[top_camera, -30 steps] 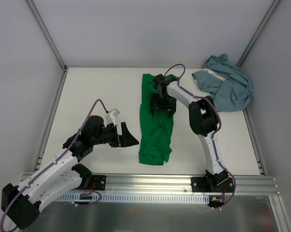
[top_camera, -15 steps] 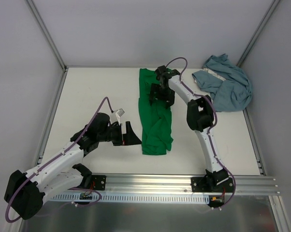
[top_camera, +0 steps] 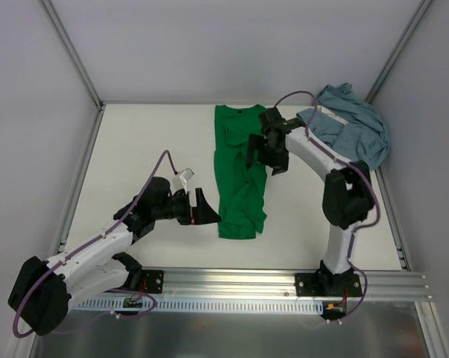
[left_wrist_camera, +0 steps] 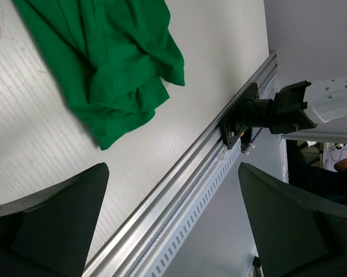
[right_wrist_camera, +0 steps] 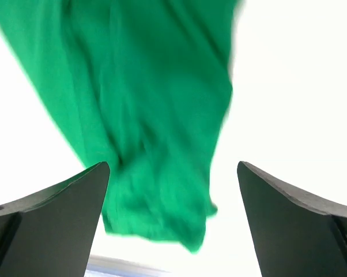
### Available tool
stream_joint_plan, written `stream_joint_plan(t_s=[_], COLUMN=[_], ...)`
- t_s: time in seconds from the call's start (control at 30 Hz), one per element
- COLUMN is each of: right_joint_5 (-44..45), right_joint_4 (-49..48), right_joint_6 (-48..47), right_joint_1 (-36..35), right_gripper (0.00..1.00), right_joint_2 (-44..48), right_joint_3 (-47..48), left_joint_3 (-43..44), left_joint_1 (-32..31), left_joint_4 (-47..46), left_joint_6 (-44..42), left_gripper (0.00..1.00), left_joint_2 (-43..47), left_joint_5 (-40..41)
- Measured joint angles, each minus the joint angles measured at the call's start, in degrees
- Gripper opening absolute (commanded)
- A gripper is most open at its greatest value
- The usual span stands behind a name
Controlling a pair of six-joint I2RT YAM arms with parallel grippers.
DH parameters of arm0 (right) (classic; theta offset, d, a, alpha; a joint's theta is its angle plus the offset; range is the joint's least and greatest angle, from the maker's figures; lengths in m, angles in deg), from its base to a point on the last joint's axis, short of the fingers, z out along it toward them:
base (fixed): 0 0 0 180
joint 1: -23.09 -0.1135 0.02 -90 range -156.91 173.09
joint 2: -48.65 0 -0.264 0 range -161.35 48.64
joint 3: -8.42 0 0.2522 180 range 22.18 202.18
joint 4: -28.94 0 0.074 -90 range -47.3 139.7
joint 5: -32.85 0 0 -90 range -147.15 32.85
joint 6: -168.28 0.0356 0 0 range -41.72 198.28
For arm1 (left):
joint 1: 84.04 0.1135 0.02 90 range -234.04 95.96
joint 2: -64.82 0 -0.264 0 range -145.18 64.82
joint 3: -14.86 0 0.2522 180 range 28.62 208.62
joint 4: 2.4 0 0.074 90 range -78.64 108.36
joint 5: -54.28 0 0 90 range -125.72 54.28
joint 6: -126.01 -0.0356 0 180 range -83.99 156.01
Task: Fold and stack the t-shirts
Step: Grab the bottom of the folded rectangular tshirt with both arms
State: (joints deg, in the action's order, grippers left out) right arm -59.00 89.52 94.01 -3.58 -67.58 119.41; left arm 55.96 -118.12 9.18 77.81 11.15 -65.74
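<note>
This is a robotics lab, a boxed-in test cell rather than a home or a shop. The left arm [top_camera: 98, 250] and the right arm [top_camera: 344, 201], both jointed black-and-white machines, are bolted to an aluminium rail [top_camera: 239, 280] along the near edge of a plain white table [top_camera: 150, 134]. Purple cables [top_camera: 162, 158] loop along them, and a slotted cable duct [top_camera: 232, 304] runs under the rail. Flat grey panels [top_camera: 232, 45] set in bare metal frame posts [top_camera: 69, 48] close the table in on three sides. A green t-shirt [top_camera: 239, 179] and a blue-grey t-shirt [top_camera: 355, 130] lie on the bare tabletop.
</note>
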Motion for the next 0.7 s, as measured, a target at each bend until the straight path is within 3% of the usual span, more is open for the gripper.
stream_joint_plan(t_s=[0.17,0.3,0.47,0.7], right_joint_5=[0.15,-0.55,-1.55,-2.01], right_joint_4=[-4.07,-7.17,-8.66,-10.54], right_joint_6=[0.42,2.16,4.94,7.28], right_joint_1=[-1.36,-3.91,-7.74,-12.26], right_gripper=[0.99,1.00,1.00,0.96], right_joint_2=[22.97,35.93,39.71,39.52], right_joint_3=[-18.08,-32.83,-43.60,-43.69], left_joint_3=[-3.91,-6.71,-9.70,-9.94], left_joint_1=[0.00,0.00,0.00,-1.40], left_joint_4=[-4.70,-8.24,-13.25,-21.31], left_joint_6=[2.01,3.54,5.68,7.41], left_gripper=[0.99,0.99,0.99,0.99], left_joint_2=[-0.50,-1.11,-4.13,-15.87], left_joint_5=[-0.96,-1.09,-1.09,-1.05])
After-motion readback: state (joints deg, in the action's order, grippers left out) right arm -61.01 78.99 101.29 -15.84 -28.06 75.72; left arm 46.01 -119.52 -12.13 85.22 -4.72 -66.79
